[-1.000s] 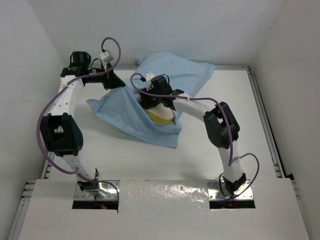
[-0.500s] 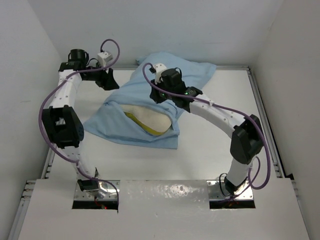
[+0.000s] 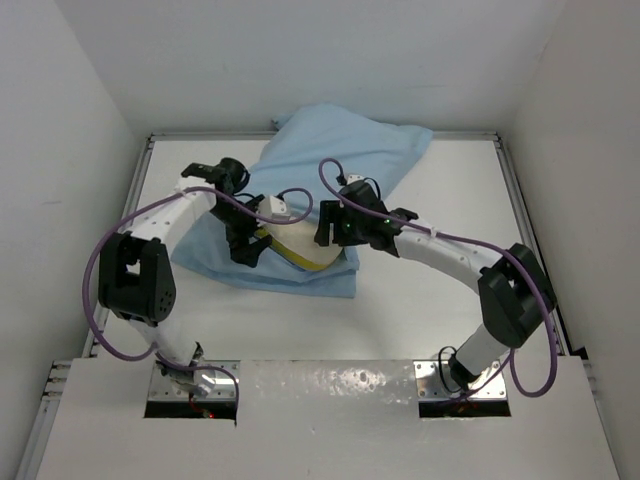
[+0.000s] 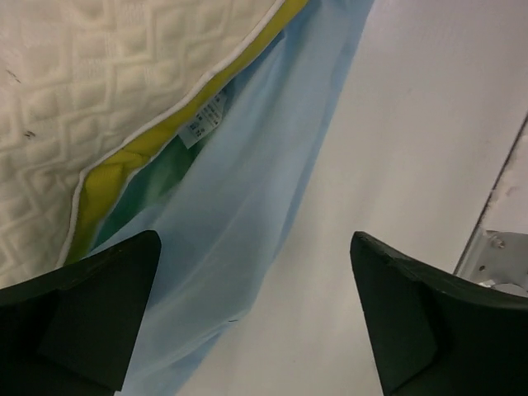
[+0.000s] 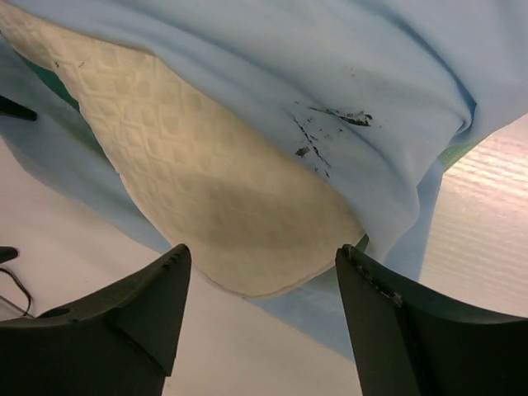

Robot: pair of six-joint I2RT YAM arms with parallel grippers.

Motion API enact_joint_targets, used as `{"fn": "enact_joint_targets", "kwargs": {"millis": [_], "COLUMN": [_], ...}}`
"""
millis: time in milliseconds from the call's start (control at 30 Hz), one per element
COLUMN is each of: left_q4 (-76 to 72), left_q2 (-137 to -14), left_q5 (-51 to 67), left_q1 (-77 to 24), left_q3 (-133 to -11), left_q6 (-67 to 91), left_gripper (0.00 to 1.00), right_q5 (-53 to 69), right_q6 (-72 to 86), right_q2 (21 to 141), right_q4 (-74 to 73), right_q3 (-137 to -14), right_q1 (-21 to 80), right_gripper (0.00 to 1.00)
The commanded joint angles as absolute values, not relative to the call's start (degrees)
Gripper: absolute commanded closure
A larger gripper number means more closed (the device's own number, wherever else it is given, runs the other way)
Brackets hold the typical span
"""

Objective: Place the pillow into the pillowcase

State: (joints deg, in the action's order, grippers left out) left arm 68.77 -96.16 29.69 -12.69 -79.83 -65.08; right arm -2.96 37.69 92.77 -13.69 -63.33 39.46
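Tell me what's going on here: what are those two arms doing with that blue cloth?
Two robot arms are working a cream pillow into a light blue pillowcase on a white table. Most of the pillow seems to be inside; one end, with its yellow edge band, sticks out of the open mouth. The left pincer and the right pincer both hang open over that end, gripping nothing.

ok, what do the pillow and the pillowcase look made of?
The pillow: probably foam under a matte cream knit cover, judging by the quilted embossed pattern and firm rounded edge; core not visible. The pillowcase: thin soft fabric, matte light blue outside, draping and creasing loosely; a green inner face shows at the opening.
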Motion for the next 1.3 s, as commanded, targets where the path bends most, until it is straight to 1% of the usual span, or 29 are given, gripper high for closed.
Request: {"fn": "enact_joint_targets", "kwargs": {"millis": [0, 67, 133, 267, 300, 367, 467, 500, 533, 567, 600, 633, 667, 700, 733, 767, 800, 833, 900, 933, 967, 1100, 1200, 1267], "left_q4": [59.4, 54.5, 47.9, 40.0, 38.5, 35.1, 29.9, 28.9, 28.7, 29.4, 31.4, 37.0, 40.1, 47.0, 50.5, 53.3, 55.8, 58.9, 61.4, 64.0, 65.0, 75.1, 75.6, 75.6], "left_q2": [-95.5, -96.1, -96.0, -96.1, -96.2, -96.9, -97.2, -97.0, -96.7, -96.4, -95.5, -95.2, -94.8, -94.1, -93.8, -93.6, -93.3, -93.2, -92.9, -92.9, -93.0, -93.3, -92.6, -92.4], "left_q5": [24.3, 22.2, 19.0, 16.4, 14.7, 12.8, 8.8, 8.1, 8.6, 9.6, 14.2, 17.5, 25.0, 28.8, 32.4, 35.4, 39.4, 40.5, 42.1, 42.4, 42.8, 46.7, 45.7, 46.1], "left_q1": [-14.1, -15.2, -15.6, -16.1, -16.1, -16.3, -16.0, -15.8, -15.6, -14.9, -14.7, -14.2, -14.1, -14.0, -14.0, -14.0, -14.0, -14.1, -14.1, -14.1, -14.1, -14.2, -14.2, -14.2], "left_q3": [-76.7, -75.2, -72.8, -69.9, -68.0, -65.1, -60.2, -59.3, -59.1, -60.1, -61.6, -63.6, -68.7, -71.3, -73.9, -78.1, -79.6, -80.4, -80.9, -80.7, -80.1, -80.6, -81.7, -83.7], "left_q6": [-66.7, -64.7, -62.6, -59.5, -59.2, -59.3, -58.4, -58.2, -57.7, -56.3, -55.9, -55.2, -55.2, -57.0, -57.0, -60.1, -61.5, -63.7, -66.3, -69.4, -70.8, -79.8, -80.3, -79.3], "left_gripper": [0.0, 0.0, 0.0, 0.0, 0.02, 0.13, 0.49, 0.82, 0.99, 1.0, 1.0, 1.0, 1.0, 1.0, 1.0, 1.0, 1.0, 1.0, 1.0, 1.0, 1.0, 1.0, 1.0, 1.0], "right_q5": [-2.5, -2.1, -2.2, -1.7, -1.3, -0.9, -0.3, -0.3, -0.3, -0.3, 1.2, 3.5, 4.8, 6.5, 6.5, 7.2, 7.7, 8.0, 5.7, 3.8, -0.4, -8.9, -11.9, -12.0], "right_q6": [46.3, 49.8, 52.6, 54.3, 54.5, 54.7, 55.5, 56.5, 56.9, 57.4, 57.8, 58.0, 58.3, 58.5, 58.9, 59.4, 60.4, 61.1, 63.2, 63.3, 63.3, 61.4, 58.4, 56.2], "right_q2": [92.0, 92.3, 92.7, 94.5, 95.3, 96.6, 99.5, 100.2, 101.8, 102.8, 104.0, 106.7, 108.2, 109.6, 111.0, 113.1, 113.9, 114.3, 115.0, 115.0, 115.1, 117.2, 118.8, 120.8], "right_q4": [-8.8, -6.9, -6.1, -4.8, -4.5, -4.1, -5.4, -5.4, -5.4, -5.4, -5.2, -4.8, -4.7, -4.4, -4.1, -3.3, -1.4, 3.8, 9.2, 13.7, 15.3, 24.8, 29.0, 28.9], "right_q3": [-61.1, -59.3, -58.7, -58.4, -58.6, -59.9, -61.7, -61.9, -62.6, -63.2, -63.9, -66.4, -68.3, -72.1, -74.1, -75.9, -77.3, -79.8, -81.6, -83.0, -83.4, -82.8, -84.0, -87.2], "right_q1": [39.3, 39.3, 39.4, 39.3, 39.3, 39.3, 39.3, 39.3, 39.3, 39.3, 39.3, 39.3, 39.3, 39.3, 39.3, 39.2, 39.2, 39.0, 38.9, 39.0, 39.0, 38.8, 38.8, 39.1], "right_gripper": [0.31, 0.35, 0.36, 0.36, 0.36, 0.36, 0.35, 0.34, 0.34, 0.34, 0.39, 0.46, 0.57, 0.93, 1.0, 1.0, 1.0, 1.0, 1.0, 1.0, 1.0, 1.0, 1.0, 1.0]}}
